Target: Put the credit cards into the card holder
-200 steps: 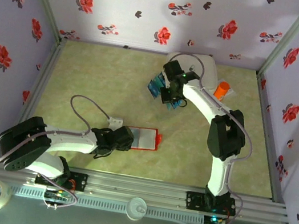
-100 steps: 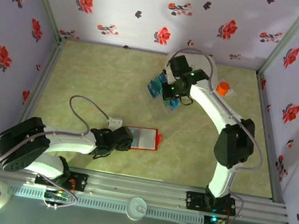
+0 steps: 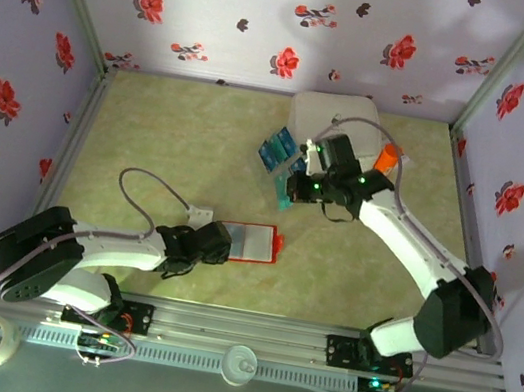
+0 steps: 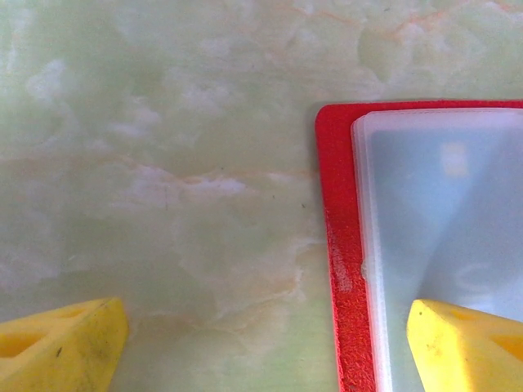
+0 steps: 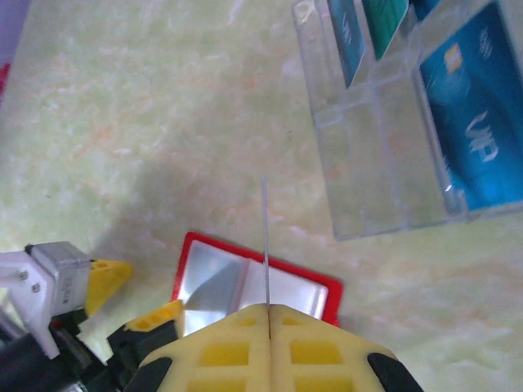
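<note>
The card holder (image 3: 260, 243) lies open on the table, a red wallet with pale clear pockets (image 4: 441, 212) facing up. My left gripper (image 3: 217, 243) is open at its left end: one yellow finger (image 4: 466, 347) rests over the clear pocket and the other (image 4: 61, 351) is on the bare table. My right gripper (image 3: 293, 188) hangs above the table between the wallet and a clear tray, shut on a teal credit card (image 3: 284, 189). In the right wrist view that card (image 5: 265, 237) shows edge-on as a thin line above the wallet (image 5: 320, 282). More blue and teal cards (image 5: 478, 147) stand in the tray.
The clear divided tray (image 5: 384, 188) with cards (image 3: 276, 148) sits left of the big white case (image 3: 332, 117). An orange bottle (image 3: 388, 157) stands to the case's right. Flowered walls close off three sides. The left arm's cable (image 3: 145, 196) loops over the table.
My right gripper has left the card tray with a card and moved nearer, toward the wallet. The left gripper and the wallet have stayed put.
</note>
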